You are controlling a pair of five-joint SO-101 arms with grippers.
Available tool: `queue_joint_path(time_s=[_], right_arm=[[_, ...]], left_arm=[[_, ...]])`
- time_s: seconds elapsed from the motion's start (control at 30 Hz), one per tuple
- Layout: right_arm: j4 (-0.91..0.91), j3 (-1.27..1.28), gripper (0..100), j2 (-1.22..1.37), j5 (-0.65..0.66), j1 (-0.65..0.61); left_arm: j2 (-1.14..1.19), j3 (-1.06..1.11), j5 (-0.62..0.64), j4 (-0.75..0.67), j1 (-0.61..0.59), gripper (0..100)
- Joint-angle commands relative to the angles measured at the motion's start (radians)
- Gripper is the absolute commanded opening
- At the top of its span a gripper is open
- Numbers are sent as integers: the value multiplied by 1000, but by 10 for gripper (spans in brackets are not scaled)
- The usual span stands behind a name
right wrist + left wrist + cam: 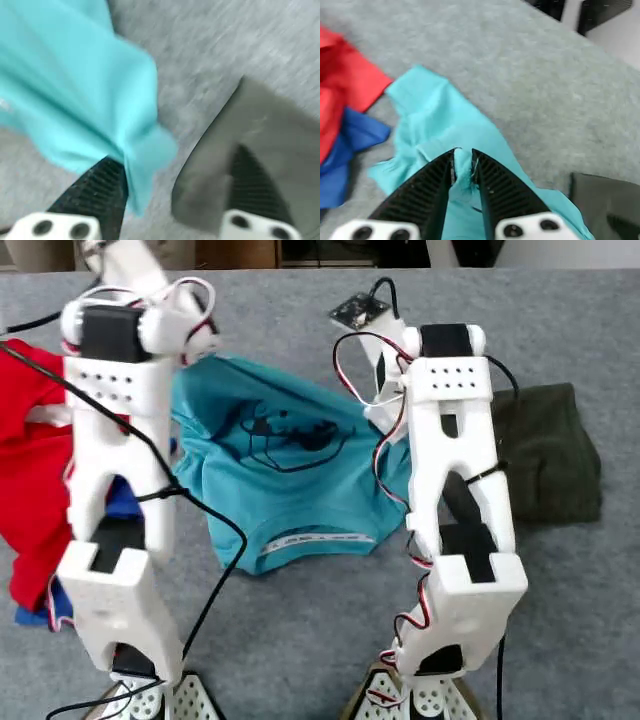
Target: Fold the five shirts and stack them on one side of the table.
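Observation:
A teal shirt (pixel 290 480) lies crumpled in the middle of the grey table (pixel 560 320). My left gripper (pixel 462 162) is shut on a raised fold of the teal shirt (pixel 435 110) near its far left corner, where it shows in the high view (pixel 200 348). My right gripper (pixel 175 195) is open at the shirt's right edge, over the table. One finger (pixel 100 195) touches the hanging teal cloth (pixel 75 75). The other finger (pixel 250 190) is above a folded dark green shirt (pixel 270 130). That dark shirt (pixel 550 450) lies at the right of the table.
A red shirt (pixel 30 460) is heaped at the left edge with a blue shirt (pixel 35 612) under it; both the red shirt (pixel 345 80) and the blue shirt (pixel 350 140) lie close to my left gripper. Bare grey table (pixel 545 75) stretches beyond the teal shirt.

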Motion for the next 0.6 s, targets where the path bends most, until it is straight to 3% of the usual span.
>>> queue_joint_path(time_s=[0.0,0.37,0.57], right_arm=[[41,39,34,-64,-6,-4],[-166,421,65,-153,-5,-18],[-436,455,66,-170,-5,-13]], left_arm=[[-76,68,-11,9,-75,18],[-18,87,-66,9,-207,18],[22,130,-118,9,-229,18]])
